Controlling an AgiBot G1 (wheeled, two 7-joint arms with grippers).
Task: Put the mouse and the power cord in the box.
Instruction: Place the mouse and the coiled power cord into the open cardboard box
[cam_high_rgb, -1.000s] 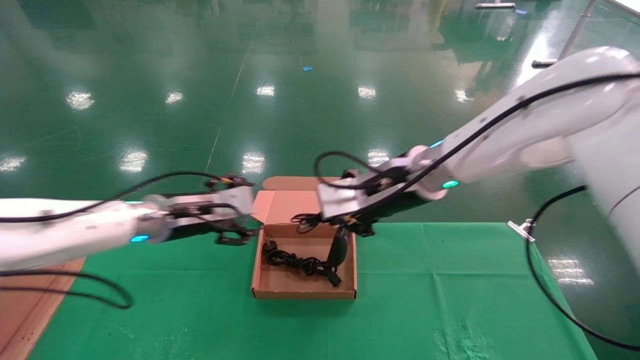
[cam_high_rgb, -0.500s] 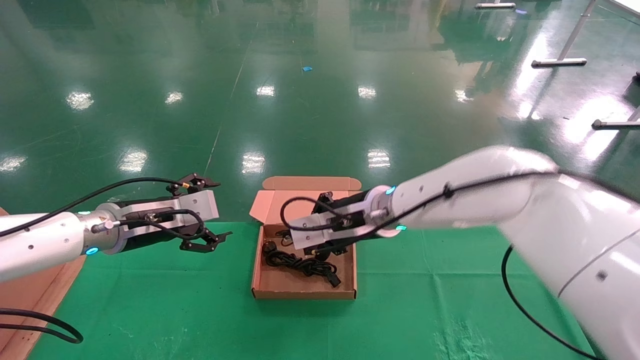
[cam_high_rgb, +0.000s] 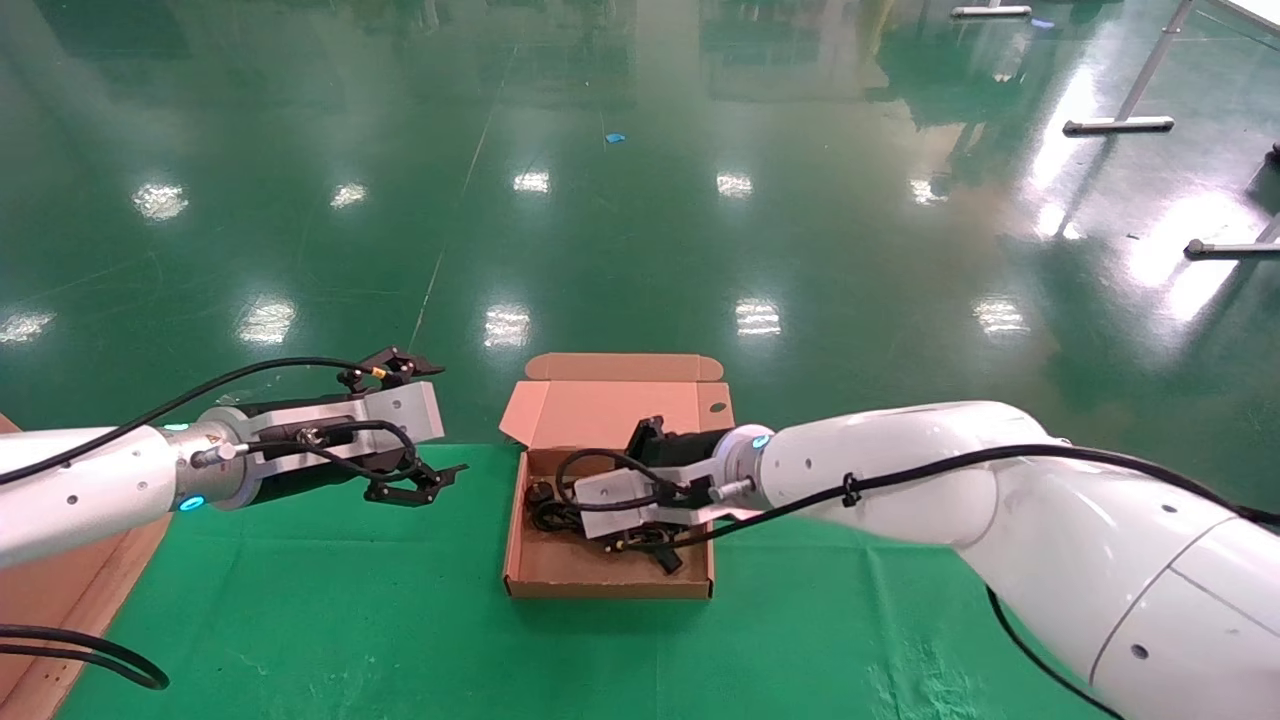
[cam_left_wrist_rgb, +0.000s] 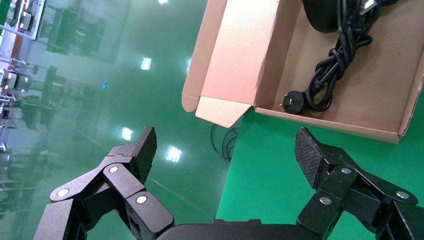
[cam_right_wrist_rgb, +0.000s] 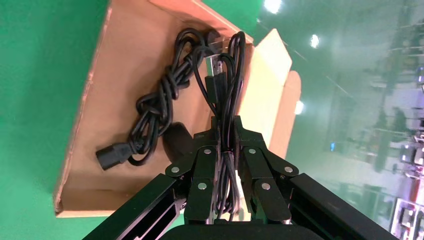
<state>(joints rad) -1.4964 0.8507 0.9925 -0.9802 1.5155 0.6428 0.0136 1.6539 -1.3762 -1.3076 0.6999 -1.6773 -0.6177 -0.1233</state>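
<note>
Cardboard box (cam_high_rgb: 612, 580) walls ring right gripper (cam_right_wrist_rgb: 223, 136), jaws clamping mouse cable (cam_right_wrist_rgb: 227, 85); left gripper (cam_left_wrist_rgb: 225, 155) gapes outside.

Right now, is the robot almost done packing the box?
Nearly. The thick black power cord already lies in the shallow brown cardboard box. The right claw is shut on the small black mouse's thin cable, low inside the box. It only needs to let go. The left claw waits open beside the box.

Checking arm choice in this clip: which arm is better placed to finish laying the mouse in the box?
Right: its tool is shut on the mouse's cable inside the box; the left tool is open beside it.
</note>
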